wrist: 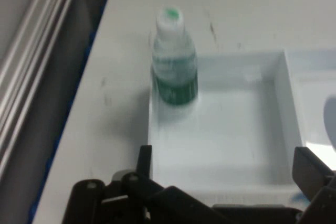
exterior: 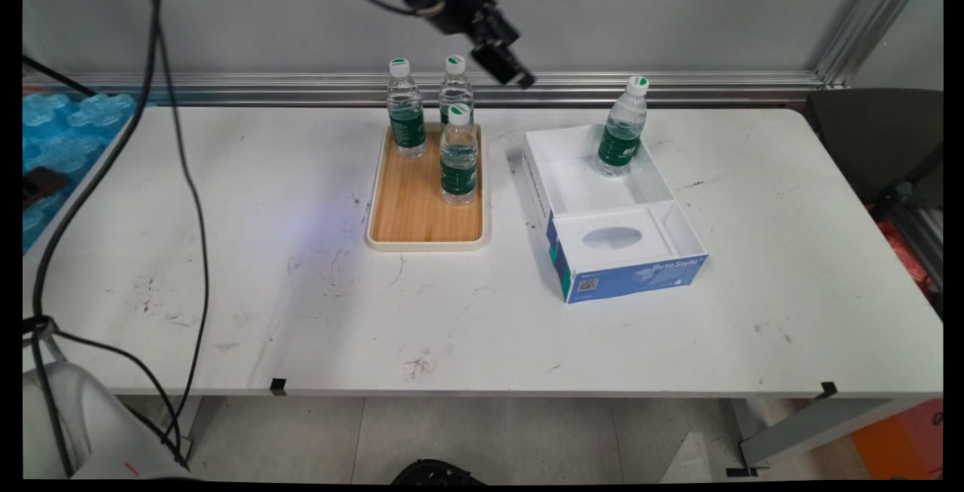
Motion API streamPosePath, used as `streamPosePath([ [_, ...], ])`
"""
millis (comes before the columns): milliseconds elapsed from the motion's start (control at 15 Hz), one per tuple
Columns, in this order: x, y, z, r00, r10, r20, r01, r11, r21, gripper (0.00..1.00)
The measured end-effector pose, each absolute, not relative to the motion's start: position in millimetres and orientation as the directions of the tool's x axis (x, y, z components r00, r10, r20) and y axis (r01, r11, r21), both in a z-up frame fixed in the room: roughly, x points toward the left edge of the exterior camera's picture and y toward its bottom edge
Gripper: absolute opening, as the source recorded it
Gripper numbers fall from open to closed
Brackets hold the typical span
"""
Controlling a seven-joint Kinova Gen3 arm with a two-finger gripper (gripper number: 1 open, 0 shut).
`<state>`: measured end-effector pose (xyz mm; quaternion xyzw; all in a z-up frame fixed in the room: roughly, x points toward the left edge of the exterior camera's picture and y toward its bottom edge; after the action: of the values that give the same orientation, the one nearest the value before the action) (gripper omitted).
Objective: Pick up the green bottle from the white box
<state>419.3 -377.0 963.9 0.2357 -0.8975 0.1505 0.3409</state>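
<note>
My gripper (exterior: 518, 76) hangs high above the table's back, between a wooden tray (exterior: 422, 209) and an open white box (exterior: 580, 183) with blue sides. In the hand view the gripper (wrist: 226, 163) is open, with nothing between its fingers (wrist: 145, 160); below it lies the box (wrist: 226, 129). One clear water bottle (exterior: 622, 130) with a green label and white cap stands upright in the box's far corner (wrist: 175, 61). Three like bottles stand on the tray: two at the back (exterior: 407, 111) (exterior: 455, 85), one in front (exterior: 459, 157).
Black cables (exterior: 184, 175) hang over the table's left part. A blue packet of bottles (exterior: 68, 130) lies off the left edge. An aluminium rail (exterior: 678, 87) runs along the wall. A dark chair (exterior: 874, 138) stands at the right.
</note>
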Motion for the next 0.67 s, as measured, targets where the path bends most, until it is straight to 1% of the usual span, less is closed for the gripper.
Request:
streamPosePath([
  [133,399,-391,965,-0.653,-0.304,0.694,-0.521,0.845,-0.120,1.00],
  [267,380,-406,958,-0.652,-0.294,0.699,-0.520,0.844,-0.131,1.00],
  [533,351,-435,934,-0.649,-0.298,0.700,-0.534,0.834,-0.140,1.00],
  [667,338,-448,917,-0.648,-0.309,0.696,-0.542,0.830,-0.136,1.00],
])
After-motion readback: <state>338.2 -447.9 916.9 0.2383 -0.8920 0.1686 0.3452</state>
